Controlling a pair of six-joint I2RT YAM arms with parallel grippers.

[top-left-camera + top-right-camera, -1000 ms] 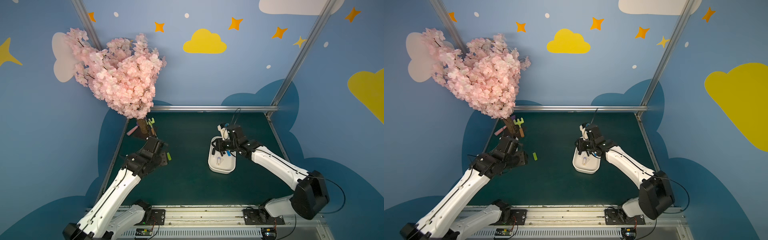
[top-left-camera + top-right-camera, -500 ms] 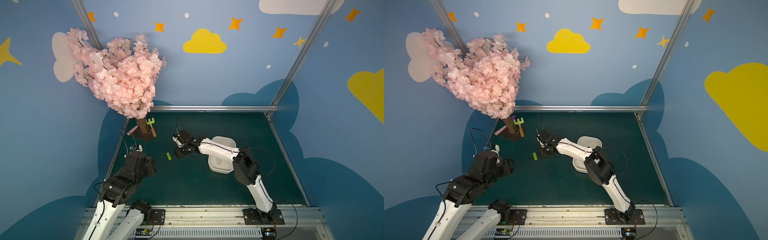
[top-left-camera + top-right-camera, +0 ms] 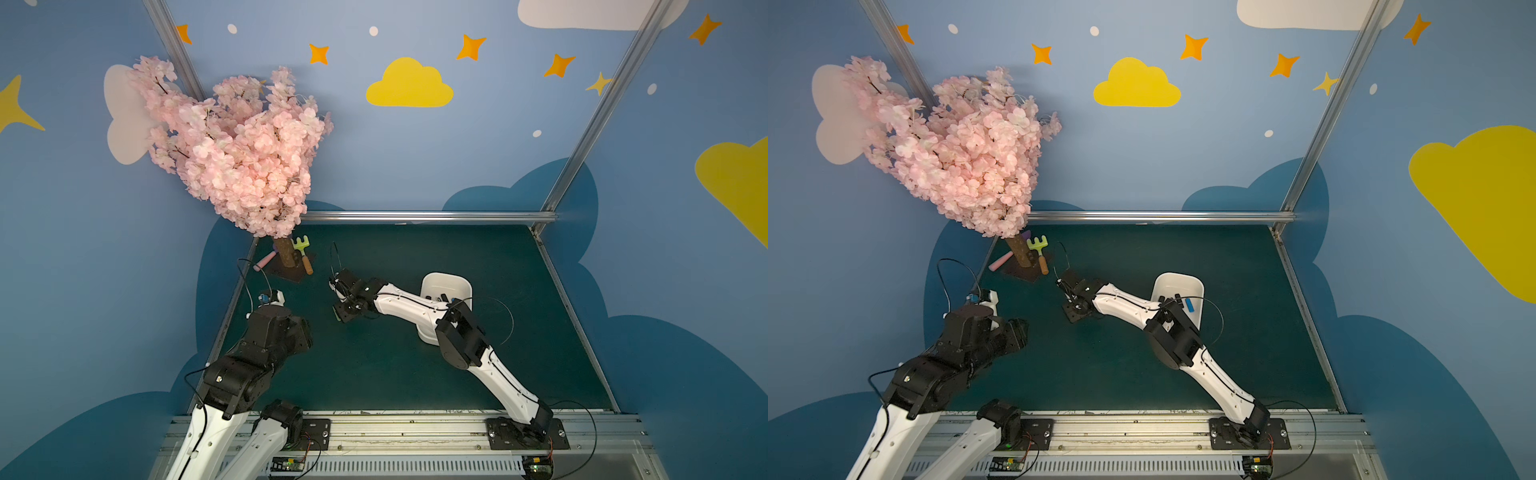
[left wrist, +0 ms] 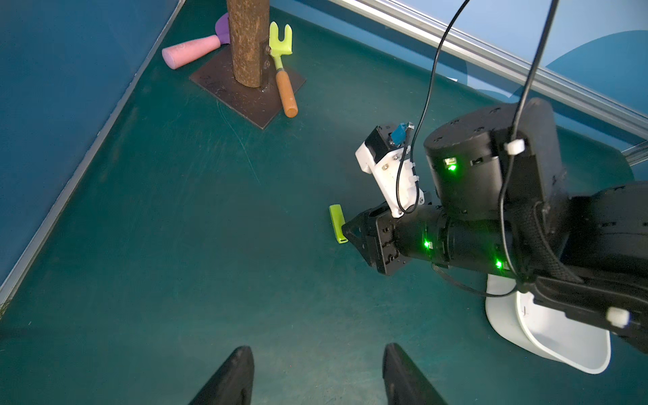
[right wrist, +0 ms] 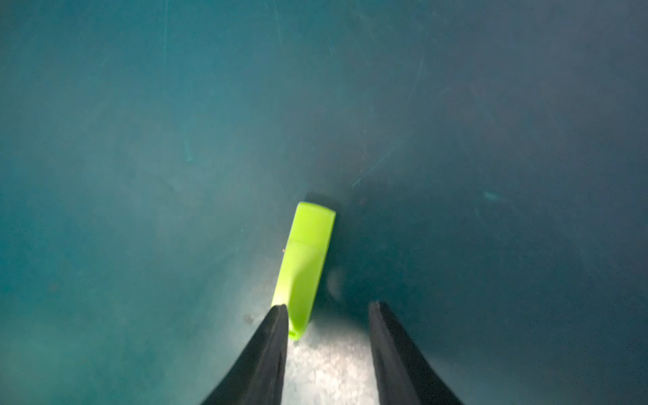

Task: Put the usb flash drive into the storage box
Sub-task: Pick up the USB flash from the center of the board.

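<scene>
Black left gripper (image 4: 315, 347): jaws wide, nothing between, hovering at 8 o'clock on the green mat (image 3: 374, 374).
Black right gripper (image 5: 328, 304): jaws parted, low, straddling one end of the usb flash drive (image 5: 306, 266).
Lime usb flash drive: flat on the mat, 9 o'clock from the box, well apart.
White storage box (image 3: 1177, 282): holds a blue stick (image 3: 1190, 305).
Pink tree (image 3: 241, 158): 11 o'clock corner; scratched marks on its base plate (image 4: 245, 101) unreadable.

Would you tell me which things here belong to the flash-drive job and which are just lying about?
Job: lime-green flash drive; white storage box; right gripper, open at the drive's end.
Lying about: pink blossom tree; toy rake; pink cylinder; left gripper, open, holding nothing.
</scene>
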